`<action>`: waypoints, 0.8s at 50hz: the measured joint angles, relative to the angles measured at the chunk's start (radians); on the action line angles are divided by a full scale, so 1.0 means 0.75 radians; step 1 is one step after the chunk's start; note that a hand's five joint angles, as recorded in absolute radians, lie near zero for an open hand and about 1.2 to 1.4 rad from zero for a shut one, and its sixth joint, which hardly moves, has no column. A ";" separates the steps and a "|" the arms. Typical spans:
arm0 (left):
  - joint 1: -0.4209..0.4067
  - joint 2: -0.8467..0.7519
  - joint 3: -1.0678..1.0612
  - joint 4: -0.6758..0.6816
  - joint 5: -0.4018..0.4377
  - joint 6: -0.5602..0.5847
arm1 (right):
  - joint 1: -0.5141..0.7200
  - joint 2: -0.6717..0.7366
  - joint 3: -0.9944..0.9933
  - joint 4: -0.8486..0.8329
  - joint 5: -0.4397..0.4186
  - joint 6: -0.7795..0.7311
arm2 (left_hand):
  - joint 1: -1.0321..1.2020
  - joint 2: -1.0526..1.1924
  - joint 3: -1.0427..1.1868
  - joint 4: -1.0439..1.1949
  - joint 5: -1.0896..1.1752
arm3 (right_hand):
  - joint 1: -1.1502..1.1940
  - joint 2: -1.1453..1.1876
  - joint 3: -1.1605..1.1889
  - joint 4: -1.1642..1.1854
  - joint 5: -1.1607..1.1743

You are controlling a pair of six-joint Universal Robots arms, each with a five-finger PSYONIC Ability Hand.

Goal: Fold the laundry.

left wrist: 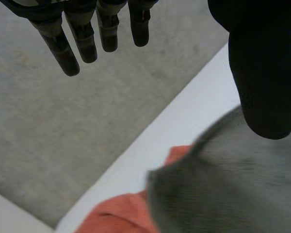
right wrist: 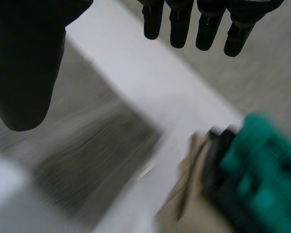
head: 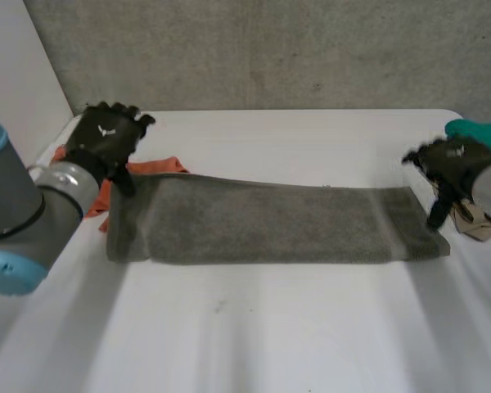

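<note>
Item: grey towel, folded into one long strip.
Location: lies flat across the middle of the white desk, its long sides running from one arm to the other.
Left end: partly overlaps an orange cloth; in the left wrist view the towel lies over that cloth.
Right end: stops just beside a beige cloth, and a teal cloth lies behind that at the desk's edge.
Left hand: the left hand hangs above the towel's far left corner.
Left hand state: fingers straight and spread, well apart from the thumb and gripping nothing. The thumb tip points down at the corner; whether it touches cannot be told.
Right hand: the right hand is over the towel's right end, near its far corner.
Right hand state: fingers straight and side by side, away from the thumb, with nothing pinched. The thumb reaches down toward the towel.
Right wrist view, beside the hand: beige cloth with the teal cloth on it.
Backdrop: grey wall behind the desk.
</note>
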 measured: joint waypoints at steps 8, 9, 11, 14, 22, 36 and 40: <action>0.013 0.018 -0.147 0.070 0.086 -0.072 | -0.070 0.096 0.156 -0.036 -0.030 0.024 | 0.000 0.000 0.000 0.000 0.000 | 0.188 0.205 0.215 0.205 0.189; 0.015 0.016 -0.151 0.072 0.088 -0.074 | -0.074 0.116 0.167 -0.068 -0.032 0.021 | 0.000 0.000 0.000 0.000 0.001 | 0.244 0.258 0.266 0.259 0.244; 0.017 0.012 -0.156 0.074 0.089 -0.077 | -0.082 0.159 0.185 -0.142 -0.036 0.013 | 0.000 0.000 0.000 0.000 0.000 | 0.317 0.328 0.334 0.336 0.317; 0.020 0.007 -0.157 0.072 0.087 -0.078 | -0.089 0.211 0.199 -0.239 -0.038 0.001 | 0.000 0.000 0.000 0.000 0.001 | 0.336 0.341 0.358 0.360 0.344; 0.024 0.008 -0.156 0.068 0.082 -0.075 | -0.105 0.295 0.196 -0.397 -0.028 -0.041 | 0.000 0.000 0.000 0.000 0.000 | 1.146 1.226 1.220 1.226 1.200; 0.056 0.092 -0.200 0.064 0.084 -0.093 | -0.383 0.107 0.268 -0.377 0.046 -0.170 | 0.000 0.000 0.000 0.000 0.000 | 1.161 1.287 1.301 1.316 1.257; 0.088 0.133 -0.236 0.064 0.090 -0.111 | -0.491 0.117 0.215 -0.306 0.054 -0.376 | 0.000 0.000 0.000 0.000 0.000 | 1.161 1.287 1.301 1.321 1.257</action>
